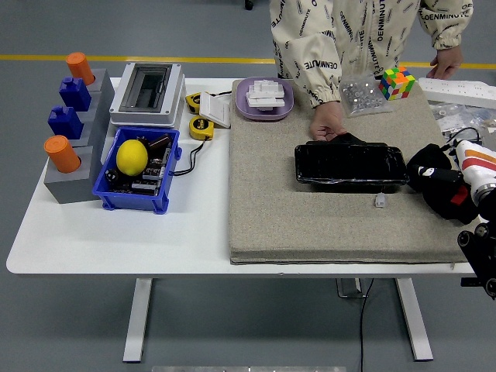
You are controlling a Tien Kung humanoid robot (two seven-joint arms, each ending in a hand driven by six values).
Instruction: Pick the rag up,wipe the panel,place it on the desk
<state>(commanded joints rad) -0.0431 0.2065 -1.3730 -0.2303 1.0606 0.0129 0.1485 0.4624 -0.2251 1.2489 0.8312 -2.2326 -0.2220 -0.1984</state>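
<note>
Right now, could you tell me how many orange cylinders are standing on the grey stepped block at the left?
2: one orange cylinder at the block's far end, the other at its near end. Two blue blocks sit between them; none seems hidden.

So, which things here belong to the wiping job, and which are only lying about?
Job: black rag; black panel; right hand reaching the rag; person's hand at the panel.

Lying about: lemon; blue bin; Rubik's cube; purple tray.

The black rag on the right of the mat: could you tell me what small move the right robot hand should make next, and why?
Probably close the fingers on the black rag and lift. The right robot hand is already at the rag, which lies bunched on the mat beside the black panel; a person's hand steadies the panel's far edge.
</note>
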